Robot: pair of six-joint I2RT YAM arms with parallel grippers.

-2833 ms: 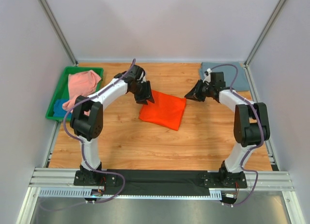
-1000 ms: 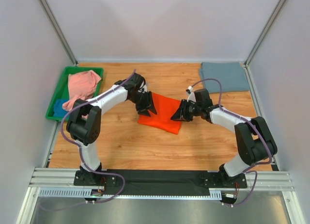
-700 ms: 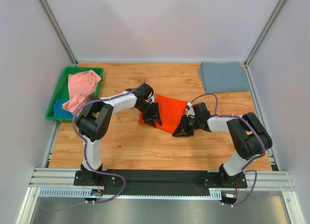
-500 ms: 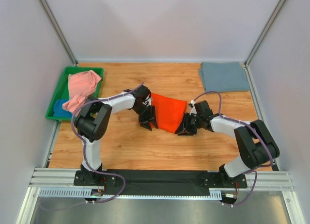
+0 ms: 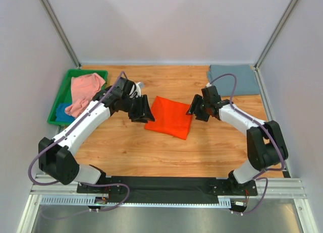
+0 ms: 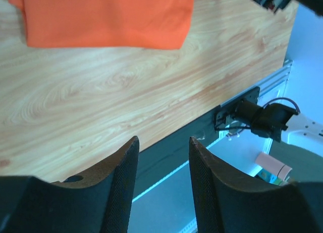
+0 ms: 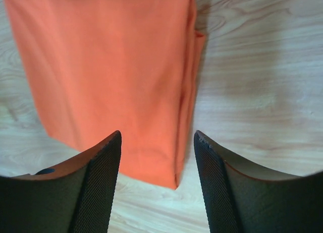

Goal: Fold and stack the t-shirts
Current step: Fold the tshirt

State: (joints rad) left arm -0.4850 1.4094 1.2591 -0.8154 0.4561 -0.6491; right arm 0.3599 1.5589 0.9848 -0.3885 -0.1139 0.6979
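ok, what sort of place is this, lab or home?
Likely a lab test cell: two robot arms bolted to an aluminium rail, plain white panel walls around the wooden table, a green tray of t-shirts at the side.

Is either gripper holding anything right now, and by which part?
Nothing is held: the left gripper and right gripper are both open, either side of the orange t-shirt.

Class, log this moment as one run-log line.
orange t-shirt: folded, flat on table | left end effector: open, empty | right end effector: open, empty | grey-blue t-shirt: folded, far-right corner
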